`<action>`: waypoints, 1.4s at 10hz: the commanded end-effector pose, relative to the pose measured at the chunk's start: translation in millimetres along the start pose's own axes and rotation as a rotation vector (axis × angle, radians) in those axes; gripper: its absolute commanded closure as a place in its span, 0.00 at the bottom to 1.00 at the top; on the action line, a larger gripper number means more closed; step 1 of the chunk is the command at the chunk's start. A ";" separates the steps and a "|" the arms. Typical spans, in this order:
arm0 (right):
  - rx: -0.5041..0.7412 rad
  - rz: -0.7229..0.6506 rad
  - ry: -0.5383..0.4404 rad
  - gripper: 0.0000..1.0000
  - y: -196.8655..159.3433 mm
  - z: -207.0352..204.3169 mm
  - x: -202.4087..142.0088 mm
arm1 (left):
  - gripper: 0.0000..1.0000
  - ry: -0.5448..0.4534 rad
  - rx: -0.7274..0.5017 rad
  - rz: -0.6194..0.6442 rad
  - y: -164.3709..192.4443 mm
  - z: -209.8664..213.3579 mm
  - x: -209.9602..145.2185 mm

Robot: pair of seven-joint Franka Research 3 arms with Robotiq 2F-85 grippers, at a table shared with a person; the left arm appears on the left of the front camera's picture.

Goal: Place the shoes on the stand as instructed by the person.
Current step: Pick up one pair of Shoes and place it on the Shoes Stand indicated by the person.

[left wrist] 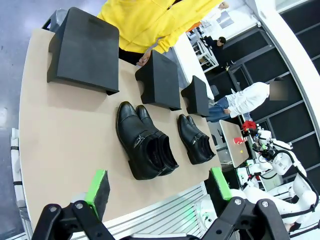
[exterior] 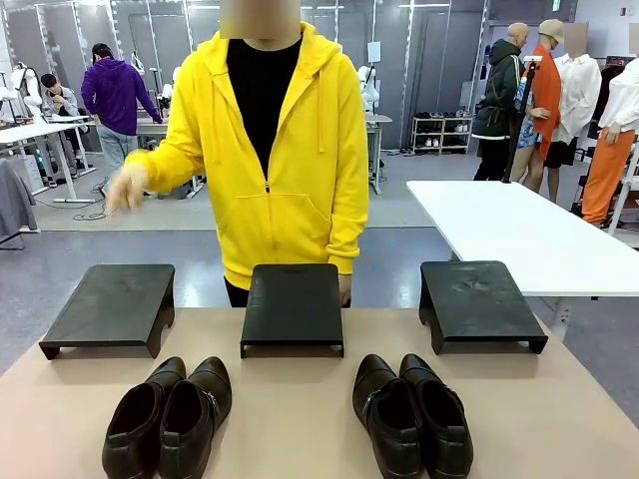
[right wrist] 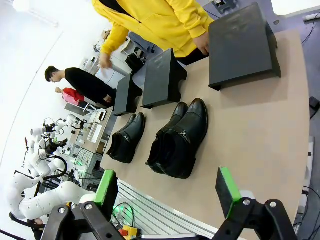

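Front view: a pair of glossy black shoes [exterior: 165, 419] lies near-left on the table [exterior: 290, 429], a second pair [exterior: 411, 414] near-right, before three black stands [exterior: 293, 302]; the person [exterior: 290, 150] stands beyond. Left wrist view: left gripper [left wrist: 158, 182] spread wide, empty. Right wrist view: right gripper [right wrist: 166, 184] spread wide, empty.

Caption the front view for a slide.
The left shoe pair and right shoe pair sit before three black stands; the person in yellow holds one hand out sideways.
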State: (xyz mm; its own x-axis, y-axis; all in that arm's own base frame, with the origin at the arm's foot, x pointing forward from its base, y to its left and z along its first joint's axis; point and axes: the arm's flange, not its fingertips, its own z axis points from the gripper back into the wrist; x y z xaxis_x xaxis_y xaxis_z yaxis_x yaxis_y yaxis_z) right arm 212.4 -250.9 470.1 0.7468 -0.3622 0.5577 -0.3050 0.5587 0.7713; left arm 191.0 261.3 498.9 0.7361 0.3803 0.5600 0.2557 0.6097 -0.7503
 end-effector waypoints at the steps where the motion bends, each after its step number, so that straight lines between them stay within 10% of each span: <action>1: 0.011 0.006 -0.002 0.00 0.1 -0.7 0.7 | 0.00 -0.002 -0.005 0.000 0.7 0.2 -0.3; 6: 0.011 0.006 -0.002 0.00 0.1 -0.7 0.7 | 0.00 0.000 0.000 0.000 0.0 0.0 0.0; 10: 0.011 0.006 -0.002 0.00 0.1 -0.7 0.7 | 0.00 0.286 0.120 -0.191 -95.1 -40.9 56.9; 14: 0.011 0.006 -0.002 0.00 0.1 -0.7 0.7 | 0.00 0.538 0.353 -0.239 -197.3 -168.7 69.9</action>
State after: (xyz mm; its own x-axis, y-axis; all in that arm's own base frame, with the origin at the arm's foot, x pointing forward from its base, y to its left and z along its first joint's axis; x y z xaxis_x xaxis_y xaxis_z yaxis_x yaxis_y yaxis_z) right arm 213.1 -251.2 469.8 0.7484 -0.3619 0.5558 -0.3036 0.5582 0.7722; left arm 283.4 69.2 629.1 0.8888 -0.1056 0.4460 0.3317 0.8199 -0.4667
